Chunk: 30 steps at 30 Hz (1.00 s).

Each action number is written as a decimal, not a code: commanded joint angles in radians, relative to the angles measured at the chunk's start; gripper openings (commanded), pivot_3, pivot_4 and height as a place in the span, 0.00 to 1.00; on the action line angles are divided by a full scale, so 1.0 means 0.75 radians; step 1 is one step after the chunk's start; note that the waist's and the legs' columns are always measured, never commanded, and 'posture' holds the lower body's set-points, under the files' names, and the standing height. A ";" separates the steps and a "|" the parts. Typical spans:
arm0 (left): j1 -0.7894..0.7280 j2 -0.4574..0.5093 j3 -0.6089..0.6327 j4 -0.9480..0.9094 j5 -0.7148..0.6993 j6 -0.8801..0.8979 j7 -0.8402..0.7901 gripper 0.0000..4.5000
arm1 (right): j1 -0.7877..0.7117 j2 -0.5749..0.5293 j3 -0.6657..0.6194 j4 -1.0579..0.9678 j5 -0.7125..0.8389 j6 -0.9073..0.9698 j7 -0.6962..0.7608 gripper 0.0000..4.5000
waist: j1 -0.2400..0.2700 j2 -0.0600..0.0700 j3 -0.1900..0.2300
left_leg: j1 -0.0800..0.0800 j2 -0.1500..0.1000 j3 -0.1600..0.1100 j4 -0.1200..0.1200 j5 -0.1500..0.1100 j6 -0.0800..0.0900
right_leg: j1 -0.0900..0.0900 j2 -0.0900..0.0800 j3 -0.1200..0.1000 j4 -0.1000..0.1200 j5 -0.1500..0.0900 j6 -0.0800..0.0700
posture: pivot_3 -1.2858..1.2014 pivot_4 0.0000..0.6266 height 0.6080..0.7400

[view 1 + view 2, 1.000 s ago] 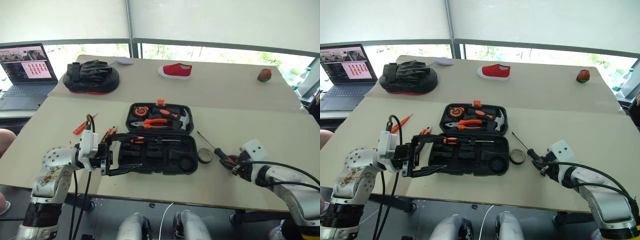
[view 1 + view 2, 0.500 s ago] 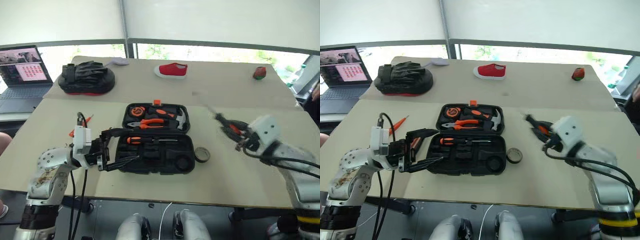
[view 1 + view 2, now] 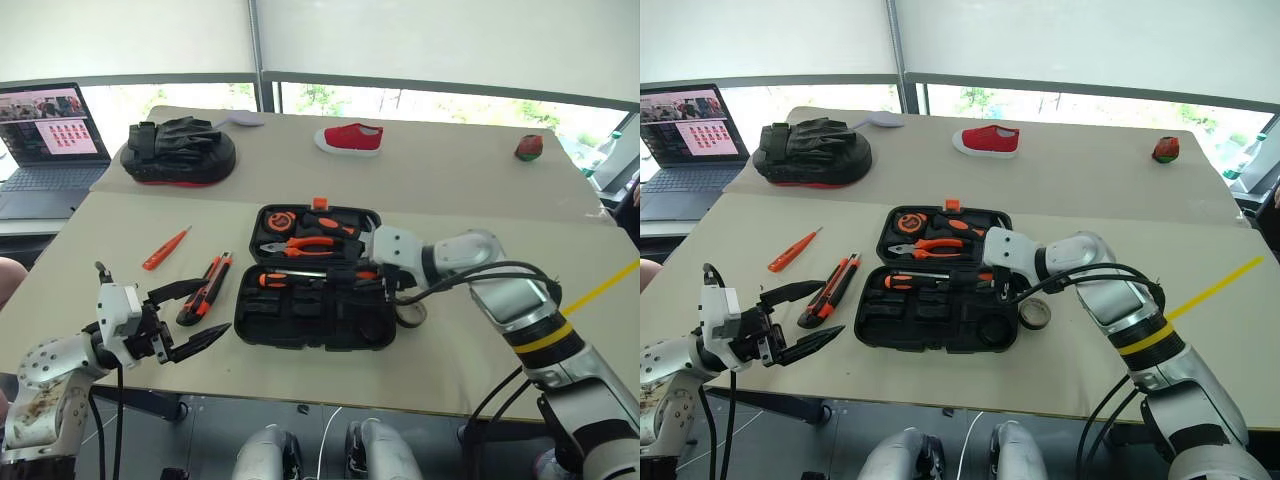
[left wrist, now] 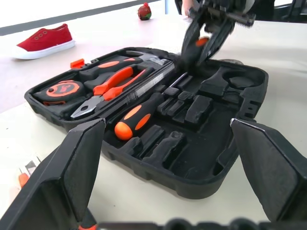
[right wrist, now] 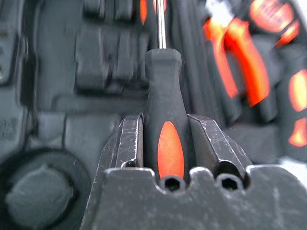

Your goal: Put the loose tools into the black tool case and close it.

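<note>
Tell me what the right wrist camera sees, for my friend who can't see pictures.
The right gripper is squeezing the handle of a black-and-orange screwdriver, whose metal shaft points away over the open black tool case. Orange-handled pliers lie blurred in the case beyond.

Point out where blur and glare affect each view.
Left wrist view: the right hand above the black moulded plastic tool case is smeared. Right wrist view: the clamped black-and-orange-handled screwdriver is sharp, the slots behind soft. Left eye view: the windows are washed out.
</note>
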<state>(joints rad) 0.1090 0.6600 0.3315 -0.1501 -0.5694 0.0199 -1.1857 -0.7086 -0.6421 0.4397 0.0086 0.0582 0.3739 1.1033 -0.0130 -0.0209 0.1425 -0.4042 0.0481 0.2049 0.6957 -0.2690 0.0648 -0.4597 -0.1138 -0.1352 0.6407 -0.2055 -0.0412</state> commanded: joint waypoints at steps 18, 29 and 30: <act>-0.009 -0.009 0.011 0.029 0.030 -0.110 0.008 1.00 | -0.011 0.061 0.021 0.086 -0.114 -0.025 0.071 0.49 | -0.003 0.000 0.000 | 0.005 0.002 -0.001 -0.001 0.000 -0.010 | 0.001 0.002 0.000 0.006 -0.006 0.006 | 0.52 0.24 1.00; -0.018 -0.001 0.017 0.091 0.037 -0.142 -0.011 1.00 | -0.008 0.114 -0.228 0.095 0.199 -0.323 0.232 0.68 | -0.005 0.000 0.000 | 0.004 0.001 -0.001 -0.002 0.000 -0.009 | 0.001 0.002 -0.001 0.004 -0.006 0.006 | 0.52 0.24 1.00; -0.024 -0.004 0.013 0.097 0.039 -0.145 -0.009 1.00 | 0.000 0.128 -0.242 0.100 0.228 -0.299 0.234 0.65 | -0.006 0.000 0.000 | 0.005 0.002 -0.001 -0.002 0.000 -0.009 | 0.002 0.002 -0.001 0.004 -0.006 0.007 | 0.52 0.24 1.00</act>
<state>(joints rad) 0.1060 0.6469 0.3304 -0.0744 -0.5380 -0.0647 -1.1911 -0.7096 -0.5577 0.3041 0.0896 0.1737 0.1600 1.2687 -0.0171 -0.0207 0.1428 -0.4004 0.0493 0.2040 0.6944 -0.2693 0.0577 -0.4583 -0.1121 -0.1358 0.6440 -0.2099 -0.0363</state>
